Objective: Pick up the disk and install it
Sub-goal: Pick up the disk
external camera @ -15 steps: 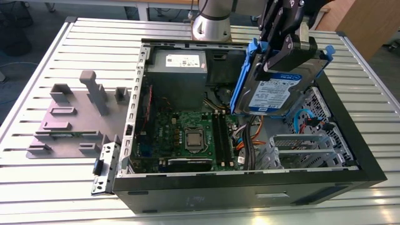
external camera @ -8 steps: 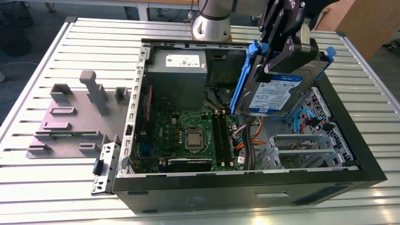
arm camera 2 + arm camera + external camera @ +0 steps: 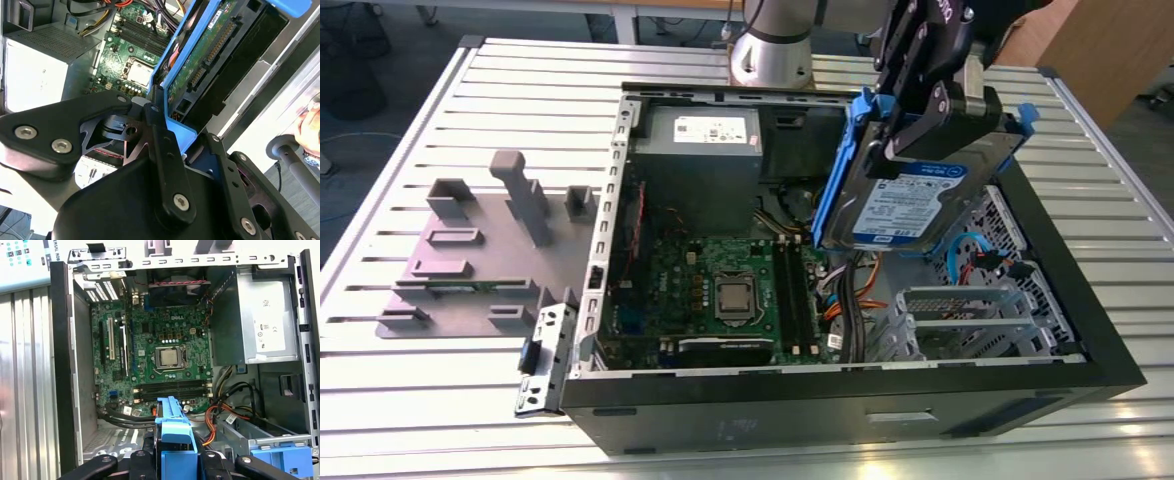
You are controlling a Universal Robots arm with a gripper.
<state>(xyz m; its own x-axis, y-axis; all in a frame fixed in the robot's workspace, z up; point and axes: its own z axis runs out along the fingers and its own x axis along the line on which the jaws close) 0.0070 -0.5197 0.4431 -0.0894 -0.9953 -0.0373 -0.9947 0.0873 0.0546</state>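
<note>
Robotics lab or test workshop: an opened black desktop computer case [image 3: 854,400], green motherboard [image 3: 707,270] bared, sits on a ribbed aluminium-profile workbench [image 3: 454,420]. A grey plastic fixture plate with upright holders [image 3: 454,290] lies at the exterior view's left, and a silver robot-arm base [image 3: 771,55] stands at the far edge.

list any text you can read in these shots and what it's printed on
"DELL" can be quoted with confidence.
Blue-and-white label on the flat rectangular metal disk, clamped in the black gripper: print too small to read.
White sticker on the grey power-supply box: symbols and lines, too small to read.
Green motherboard: a short white brand mark, "DELL", other print too small.
</note>
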